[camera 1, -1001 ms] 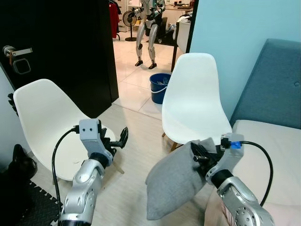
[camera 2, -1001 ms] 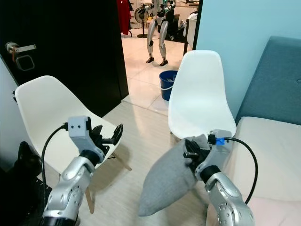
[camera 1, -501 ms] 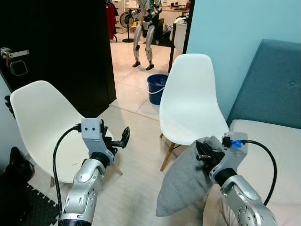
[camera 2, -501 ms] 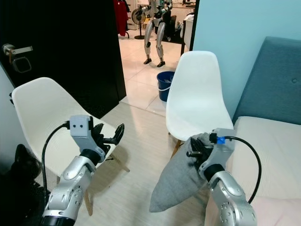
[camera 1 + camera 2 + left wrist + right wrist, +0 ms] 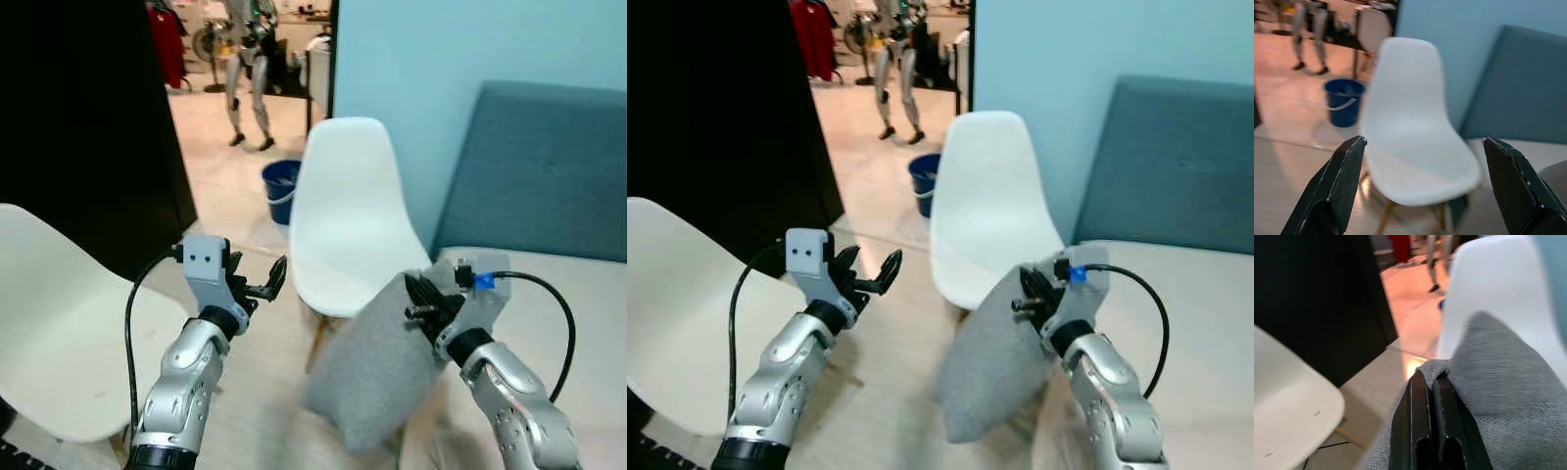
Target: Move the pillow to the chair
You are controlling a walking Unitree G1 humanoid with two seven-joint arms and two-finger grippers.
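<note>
Grey pillow (image 5: 377, 367) hangs in the air by its top corner, pinched by the right gripper (image 5: 423, 299), fingers clamped tight on the fabric; the pinch shows close up in the right wrist view (image 5: 1427, 401). Pillow sits just in front of the white chair (image 5: 348, 211), its upper edge overlapping the seat front, lower end dangling above the pale wood floor (image 5: 260, 401). Cream sofa cushion (image 5: 578, 323) just right of it, blue sofa back (image 5: 529, 171) behind. Left gripper (image 5: 269, 282) raised mid-air, fingers spread wide, holding nothing, aimed at the chair. Second white chair (image 5: 59, 323) at left. Blue bucket (image 5: 279, 188) behind the chair, robot legs (image 5: 245, 88) in the far room. No readable writing or labels anywhere.
</note>
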